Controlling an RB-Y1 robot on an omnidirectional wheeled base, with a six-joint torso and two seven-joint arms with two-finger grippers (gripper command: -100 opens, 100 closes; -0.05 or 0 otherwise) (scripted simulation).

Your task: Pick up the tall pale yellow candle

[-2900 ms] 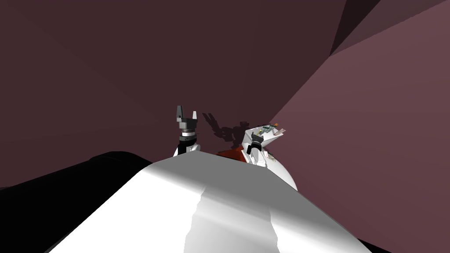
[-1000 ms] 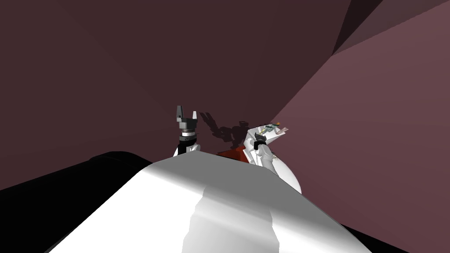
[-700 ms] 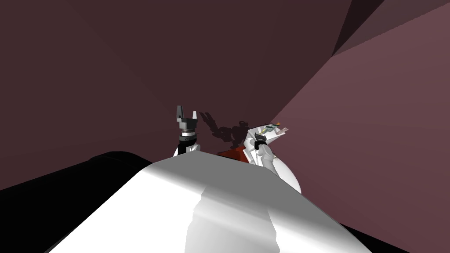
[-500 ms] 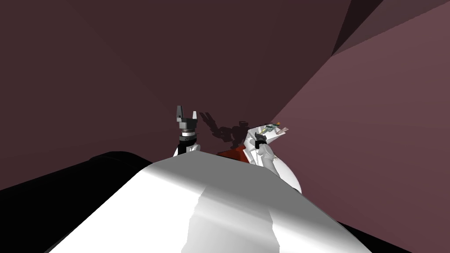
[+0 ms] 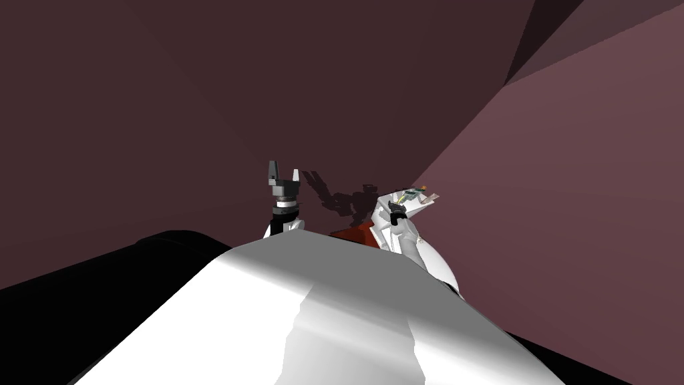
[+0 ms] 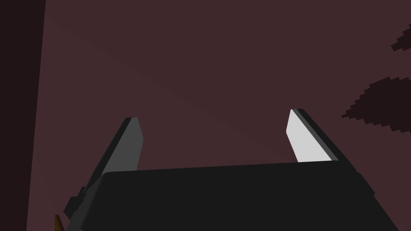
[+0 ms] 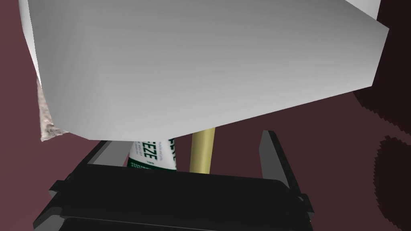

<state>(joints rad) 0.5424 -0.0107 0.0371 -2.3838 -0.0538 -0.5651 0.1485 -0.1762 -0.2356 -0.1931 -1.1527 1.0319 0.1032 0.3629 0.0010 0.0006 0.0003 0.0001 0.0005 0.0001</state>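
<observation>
Ahead at one o'clock, brackets the tall pale yellow candle with the right pincer spread wide, beside a green-lettered tube. Looks light, stiff, slick, snappable: calls for a gentle squeeze low down.

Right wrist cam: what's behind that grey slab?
Poking out from behind the grey slab: a pale yellow candle and a white container with green lettering, both between the fingers of the open right claw. The slab covers their far ends.
</observation>
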